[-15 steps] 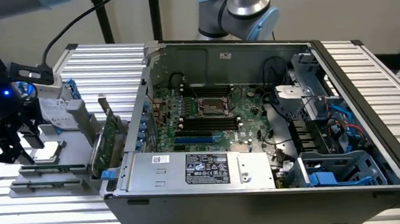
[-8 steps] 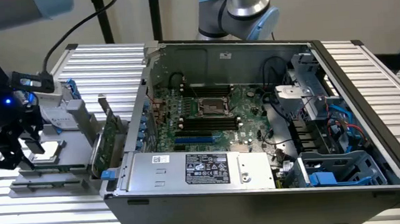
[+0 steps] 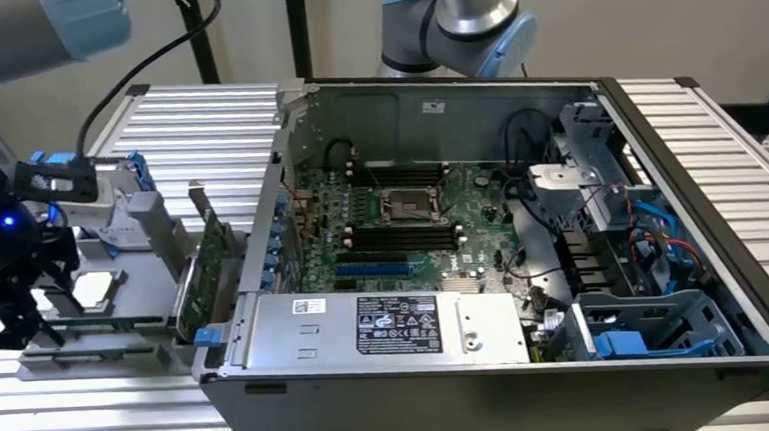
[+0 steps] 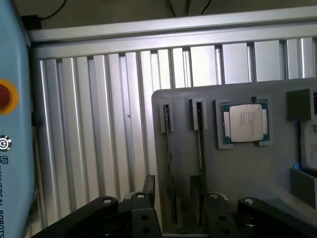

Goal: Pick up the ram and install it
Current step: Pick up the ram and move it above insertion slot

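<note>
End effector [image 4: 173,193], fingers apart, above gray tray [image 4: 277,163] w/ 2 ram sticks [image 4: 170,163] on edge, 1 processor [image 4: 245,124]; 1 open PC case [image 3: 502,389] beside, on slatted surface [image 4: 99,124].

Ram [image 4: 171,163]: thin dark stick, on edge in slot of grey holder [image 4: 257,183]; 2nd ram [image 4: 200,144] parallel, just beside, not touching.

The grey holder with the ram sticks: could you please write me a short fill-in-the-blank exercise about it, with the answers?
1. The grey holder carries ___ ram sticks, standing on edge.
2. In the exterior view, the holder is at that view's ___ of the open computer case.
3. The tool hovers over the ___, not over the case.
Answers: two; left; holder.
</note>
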Tool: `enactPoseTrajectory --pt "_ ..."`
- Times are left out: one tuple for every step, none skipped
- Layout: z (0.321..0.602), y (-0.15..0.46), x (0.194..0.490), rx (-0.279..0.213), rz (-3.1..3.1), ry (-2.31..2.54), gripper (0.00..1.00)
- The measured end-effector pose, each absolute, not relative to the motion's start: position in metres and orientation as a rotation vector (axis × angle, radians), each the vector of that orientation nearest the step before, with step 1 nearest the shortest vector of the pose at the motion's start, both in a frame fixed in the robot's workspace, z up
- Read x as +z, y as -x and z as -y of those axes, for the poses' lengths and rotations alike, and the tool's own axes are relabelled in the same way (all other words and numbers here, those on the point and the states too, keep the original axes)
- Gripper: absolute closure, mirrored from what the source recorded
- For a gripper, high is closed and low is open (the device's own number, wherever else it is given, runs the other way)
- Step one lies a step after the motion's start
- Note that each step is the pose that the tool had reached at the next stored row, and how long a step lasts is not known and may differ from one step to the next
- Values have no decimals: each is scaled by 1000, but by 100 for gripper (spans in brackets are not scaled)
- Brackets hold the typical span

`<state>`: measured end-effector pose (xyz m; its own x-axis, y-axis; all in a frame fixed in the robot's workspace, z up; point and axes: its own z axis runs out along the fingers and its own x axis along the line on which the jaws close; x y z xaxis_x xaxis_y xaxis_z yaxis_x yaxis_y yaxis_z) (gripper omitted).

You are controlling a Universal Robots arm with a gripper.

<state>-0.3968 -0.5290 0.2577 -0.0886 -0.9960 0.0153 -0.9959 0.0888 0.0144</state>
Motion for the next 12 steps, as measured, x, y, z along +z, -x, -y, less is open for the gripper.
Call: enactPoseTrajectory --pt "531 397 257 1 2306 -2111 0" --pt "533 397 256 3 2309 -2115 0" --pt "534 397 256 5 2312 -2118 0" --pt "535 397 255 7 2314 -2121 0" --pt "535 397 253 10 2315 -2124 0" --pt "535 397 251 13 2315 -2127 0" --pt "535 397 250 14 2315 -2129 0" --pt "535 397 248 15 2314 -2131 0" --pt "535 397 246 15 2314 -2132 0" --pt "535 397 244 16 2313 -2134 0" --pt "535 397 242 17 2312 -2135 0" --pt "535 397 241 17 2312 -2136 0"
